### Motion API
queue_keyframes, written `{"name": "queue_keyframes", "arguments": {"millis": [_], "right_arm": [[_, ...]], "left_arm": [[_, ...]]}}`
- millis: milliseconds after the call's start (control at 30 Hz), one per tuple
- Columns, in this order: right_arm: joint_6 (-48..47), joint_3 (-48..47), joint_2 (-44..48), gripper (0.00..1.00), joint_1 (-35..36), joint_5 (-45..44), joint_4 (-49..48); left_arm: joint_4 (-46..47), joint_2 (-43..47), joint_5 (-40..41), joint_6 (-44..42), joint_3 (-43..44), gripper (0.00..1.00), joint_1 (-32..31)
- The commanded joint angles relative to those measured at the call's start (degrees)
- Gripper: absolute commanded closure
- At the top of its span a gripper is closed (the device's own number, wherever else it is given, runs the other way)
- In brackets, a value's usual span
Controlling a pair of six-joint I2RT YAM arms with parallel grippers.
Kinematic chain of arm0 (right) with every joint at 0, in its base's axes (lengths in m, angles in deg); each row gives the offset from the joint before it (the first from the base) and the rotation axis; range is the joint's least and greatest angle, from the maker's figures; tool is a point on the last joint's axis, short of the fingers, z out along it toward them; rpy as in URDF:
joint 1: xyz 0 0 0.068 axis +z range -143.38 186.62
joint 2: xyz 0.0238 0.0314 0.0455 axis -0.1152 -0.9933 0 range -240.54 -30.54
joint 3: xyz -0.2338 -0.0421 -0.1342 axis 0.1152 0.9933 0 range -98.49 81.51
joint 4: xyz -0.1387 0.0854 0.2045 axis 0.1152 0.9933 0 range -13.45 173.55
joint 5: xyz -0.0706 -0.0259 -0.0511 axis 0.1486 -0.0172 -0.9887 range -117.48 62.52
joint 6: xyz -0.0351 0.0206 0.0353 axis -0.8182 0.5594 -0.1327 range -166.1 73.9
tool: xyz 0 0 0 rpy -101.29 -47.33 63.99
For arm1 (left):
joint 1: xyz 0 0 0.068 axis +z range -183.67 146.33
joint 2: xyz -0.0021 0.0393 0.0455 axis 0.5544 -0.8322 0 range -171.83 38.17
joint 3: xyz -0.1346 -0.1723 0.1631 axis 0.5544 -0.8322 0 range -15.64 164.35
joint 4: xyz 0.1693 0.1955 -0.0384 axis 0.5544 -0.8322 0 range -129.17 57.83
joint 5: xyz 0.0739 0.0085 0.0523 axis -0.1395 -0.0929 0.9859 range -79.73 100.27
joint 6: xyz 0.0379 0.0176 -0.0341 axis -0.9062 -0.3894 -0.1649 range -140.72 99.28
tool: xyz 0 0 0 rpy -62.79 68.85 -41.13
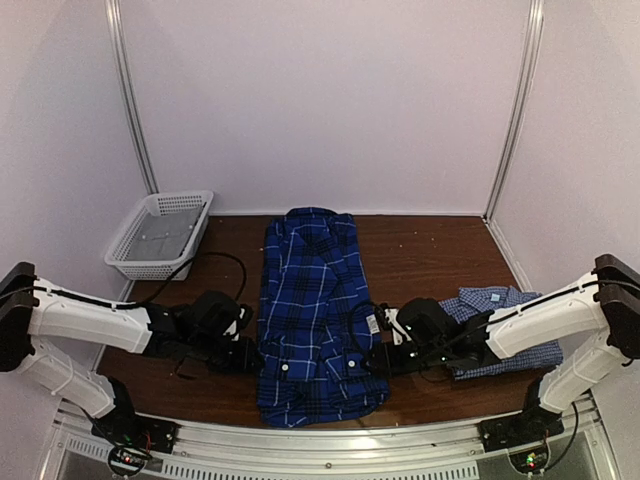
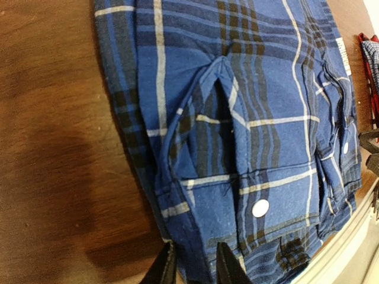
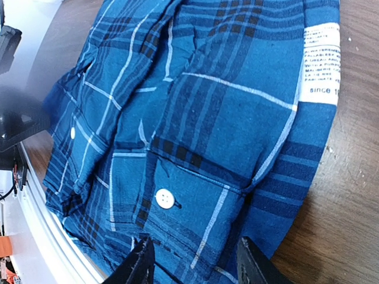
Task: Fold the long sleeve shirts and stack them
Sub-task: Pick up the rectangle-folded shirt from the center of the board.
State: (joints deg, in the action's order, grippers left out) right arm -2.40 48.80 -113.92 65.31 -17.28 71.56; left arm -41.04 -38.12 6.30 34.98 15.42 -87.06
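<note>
**Q:** What room and surface are these?

**A:** A booth of pale blank walls with slim metal posts in the far corners. The floor of it is a dark brown wooden table, flecked with small pale specks, and a ridged metal rail runs along its 6 o'clock edge.

**Q:** Where are the shirts?

**A:** The dark blue plaid shirt lies flat at the table's centre as a long strip running from 12 to 6 o'clock, its near end at the rail. The paler checked shirt sits bunched at 4 o'clock, partly under the right arm. A white mesh basket stands at 10 o'clock.

**Q:** And the grippers?

**A:** Both are low at the plaid shirt's near end. The left gripper is at the shirt's 8 o'clock edge. Its fingers stand a little apart with the hem between them, and I cannot tell whether they squeeze it. The right gripper is at the 4 o'clock edge, its fingers about half open over the cloth near a white button.
</note>
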Motion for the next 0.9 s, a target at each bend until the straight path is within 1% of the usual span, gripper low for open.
{"name": "queue_keyframes", "arguments": {"millis": [0, 167, 233, 400, 533, 667, 700, 767, 867], "right_arm": [[0.5, 0.0, -1.5, 0.52, 0.8, -1.6, -1.6], [0.7, -0.5, -2.7, 0.58, 1.6, -1.0, -1.7], [0.7, -0.7, -2.9, 0.63, 1.8, -0.7, -1.3], [0.9, -1.7, -1.6, 0.85, 2.7, -0.2, 1.3], [1.0, -2.2, -0.1, 0.92, 3.4, 0.1, 3.2], [0.9, -1.8, -0.3, 0.92, 3.7, 0.1, 4.4], [0.9, -1.8, -0.7, 0.92, 3.7, 0.3, 4.4], [1.1, -1.4, -1.5, 0.9, 3.7, 1.1, 4.0], [1.4, -1.1, -1.7, 0.82, 3.8, 1.8, 3.6]], "left_arm": [[2.0, -2.1, 1.1, 0.2, 2.7, 0.79, -1.6], [1.1, -3.4, 0.7, 0.2, 4.4, 0.9, -2.8], [-0.1, -3.4, 0.6, 0.1, 5.3, 0.94, -3.2], [-3.9, -3.3, -0.9, -1.2, 7.7, 0.99, -4.3], [-6.2, -3.5, -2.9, -2.0, 8.4, 1.0, -4.7], [-7.7, -5.8, -5.2, -3.4, 8.5, 1.0, -4.8], [-7.7, -6.8, -5.7, -3.5, 8.4, 0.98, -4.8], [-7.7, -8.6, -6.6, -3.9, 8.4, 0.93, -4.9], [-7.7, -9.6, -7.3, -3.7, 8.7, 0.83, -5.0]]}}
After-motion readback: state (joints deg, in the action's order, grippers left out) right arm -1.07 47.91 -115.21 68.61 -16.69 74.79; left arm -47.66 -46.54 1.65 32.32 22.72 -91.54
